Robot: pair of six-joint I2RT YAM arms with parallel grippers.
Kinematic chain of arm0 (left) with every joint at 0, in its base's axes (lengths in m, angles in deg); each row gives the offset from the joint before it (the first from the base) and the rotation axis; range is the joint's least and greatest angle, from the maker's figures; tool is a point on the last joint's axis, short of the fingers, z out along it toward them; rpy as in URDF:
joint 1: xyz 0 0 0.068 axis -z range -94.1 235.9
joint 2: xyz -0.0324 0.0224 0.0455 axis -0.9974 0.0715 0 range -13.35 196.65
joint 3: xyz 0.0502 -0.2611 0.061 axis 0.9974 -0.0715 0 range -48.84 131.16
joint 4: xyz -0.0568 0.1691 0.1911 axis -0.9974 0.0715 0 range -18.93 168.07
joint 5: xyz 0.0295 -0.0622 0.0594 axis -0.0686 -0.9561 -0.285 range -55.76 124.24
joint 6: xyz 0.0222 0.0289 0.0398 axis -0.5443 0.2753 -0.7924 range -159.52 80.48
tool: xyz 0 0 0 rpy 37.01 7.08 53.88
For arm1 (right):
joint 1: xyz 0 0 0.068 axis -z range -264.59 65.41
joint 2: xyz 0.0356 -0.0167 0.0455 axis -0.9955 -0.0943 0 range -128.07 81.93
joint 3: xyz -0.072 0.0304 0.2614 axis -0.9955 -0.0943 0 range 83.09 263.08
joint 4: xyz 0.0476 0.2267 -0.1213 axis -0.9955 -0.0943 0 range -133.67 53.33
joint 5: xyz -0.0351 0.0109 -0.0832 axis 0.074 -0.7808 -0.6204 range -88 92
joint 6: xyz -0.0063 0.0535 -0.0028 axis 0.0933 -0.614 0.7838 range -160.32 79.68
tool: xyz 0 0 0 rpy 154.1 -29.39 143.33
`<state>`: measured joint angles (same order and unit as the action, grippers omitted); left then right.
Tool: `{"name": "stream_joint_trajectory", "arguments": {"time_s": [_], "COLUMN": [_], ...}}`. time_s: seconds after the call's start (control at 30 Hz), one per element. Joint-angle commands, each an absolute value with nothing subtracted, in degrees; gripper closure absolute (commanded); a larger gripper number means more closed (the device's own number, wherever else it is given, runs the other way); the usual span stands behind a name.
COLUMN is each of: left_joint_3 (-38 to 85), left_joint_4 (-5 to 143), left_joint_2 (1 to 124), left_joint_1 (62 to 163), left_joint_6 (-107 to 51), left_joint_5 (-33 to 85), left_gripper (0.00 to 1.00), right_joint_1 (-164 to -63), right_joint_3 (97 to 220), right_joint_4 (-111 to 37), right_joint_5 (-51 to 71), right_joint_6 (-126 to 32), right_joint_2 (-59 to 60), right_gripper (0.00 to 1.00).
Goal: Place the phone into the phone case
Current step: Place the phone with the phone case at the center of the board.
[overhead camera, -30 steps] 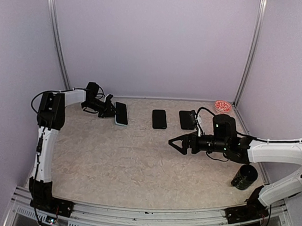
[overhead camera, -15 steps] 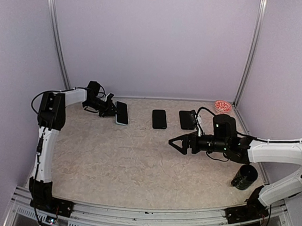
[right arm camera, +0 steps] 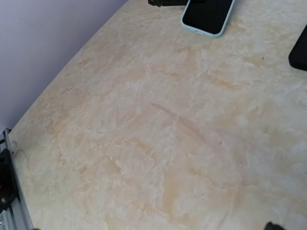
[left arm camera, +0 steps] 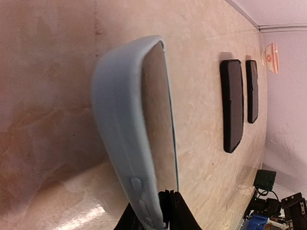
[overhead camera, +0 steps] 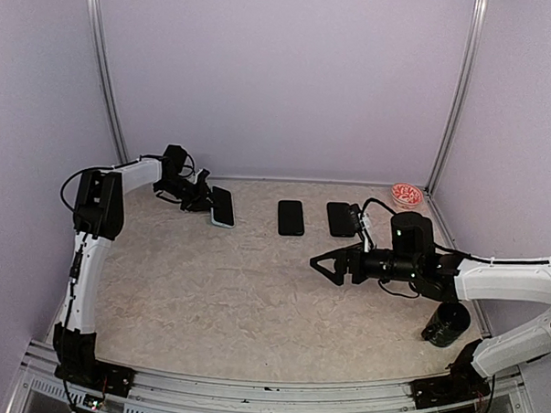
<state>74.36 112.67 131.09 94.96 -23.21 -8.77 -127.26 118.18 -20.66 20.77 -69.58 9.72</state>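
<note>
Left gripper [overhead camera: 204, 198] sits at the far left of the table [overhead camera: 217, 295], jaws pinched together on the long edge of the pale blue case [left arm camera: 120, 124]. In the wrist view its fingers [left arm camera: 181, 214] meet right at the rim. The phone [right arm camera: 209, 11] is inside the case with its dark screen up. The case looks tipped in the wrist view, but we cannot tell whether its far edge is off the table. To the right of the case, in a row along the back, are two black slabs, one in the middle [overhead camera: 291, 217] and one further right [overhead camera: 341, 218]. They are apart from each other and from the case, and we cannot tell whether they are phones or cases. A red-and-white dish [overhead camera: 407, 194] sits in the far right corner. Right gripper [overhead camera: 322, 263] hovers over mid-table with jaws apart, holding nothing. It is in front of the slabs and well apart from the case, pointing left. A black cup [overhead camera: 449, 324] stands by the right arm, near the right edge. Nothing lies between the right gripper and the case, only bare tabletop.
</note>
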Motion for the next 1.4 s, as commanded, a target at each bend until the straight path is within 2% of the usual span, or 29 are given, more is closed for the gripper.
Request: {"name": "stream_joint_trajectory", "arguments": {"time_s": [0.0, 0.5, 0.7, 1.0, 1.23, 1.37], "left_joint_3": [74.1, 67.5, 66.8, 65.6, 60.5, 49.7], "left_joint_4": [112.0, 102.4, 99.8, 96.3, 93.6, 86.8], "left_joint_2": [134.9, 132.3, 131.4, 130.0, 126.0, 118.4], "left_joint_1": [94.2, 95.7, 96.2, 97.0, 96.7, 96.3], "left_joint_6": [-25.9, -20.8, -19.7, -19.5, -16.6, -13.3], "left_joint_5": [3.0, 8.4, 9.4, 8.7, 12.1, 14.9], "left_gripper": [0.78, 0.77, 0.64, 0.60, 0.51, 0.37], "right_joint_1": [-126.9, -126.9, -126.9, -126.9, -126.9, -126.9], "right_joint_3": [117.3, 116.5, 116.4, 116.2, 115.8, 115.8], "right_joint_4": [-20.5, -21.2, -21.2, -21.3, -21.7, -22.9], "right_joint_5": [20.3, 19.7, 19.7, 19.5, 18.9, 17.1], "right_joint_6": [-69.5, -69.8, -69.9, -69.9, -69.7, -69.5], "right_joint_2": [11.0, 12.7, 12.8, 12.8, 13.3, 14.0], "right_gripper": [0.00, 0.00, 0.00, 0.00, 0.00, 0.00]}}
